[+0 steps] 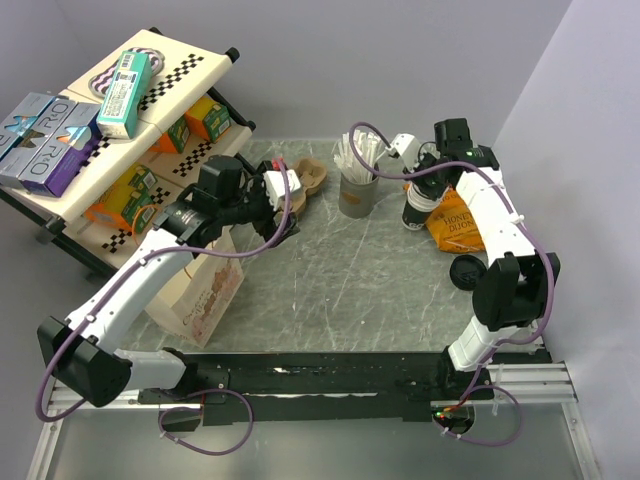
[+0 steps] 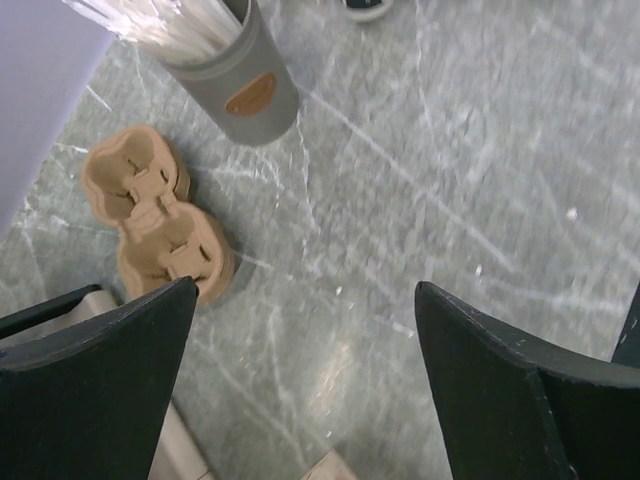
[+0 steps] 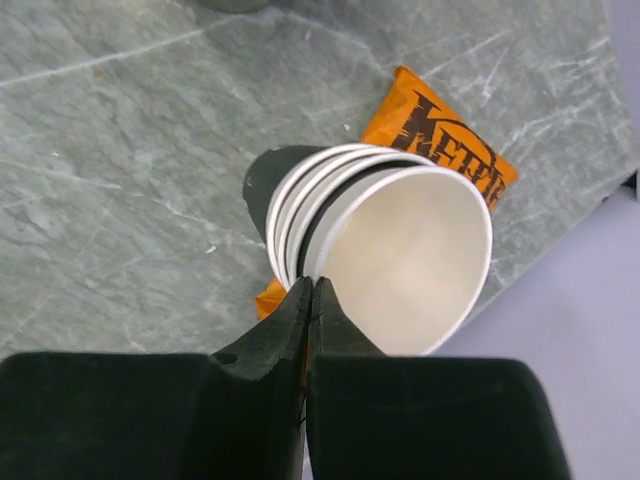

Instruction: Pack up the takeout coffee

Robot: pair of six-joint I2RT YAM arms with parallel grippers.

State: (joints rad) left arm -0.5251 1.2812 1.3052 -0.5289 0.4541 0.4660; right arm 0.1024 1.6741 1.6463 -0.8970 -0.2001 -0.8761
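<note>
Marbled table [image 1: 350, 290] holds carrier [image 1: 310, 180], straw pot [image 1: 358, 193], white cups [image 1: 418, 208].

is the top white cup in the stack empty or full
Empty: the right wrist view looks into the top white cup, showing only bare white inside.

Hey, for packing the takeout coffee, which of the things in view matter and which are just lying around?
Job: takeout coffee; likely also the stack of white cups, the brown paper bag and the cardboard cup carrier.
Lying about: orange snack packet, grey straw holder, boxes on the shelf.
</note>
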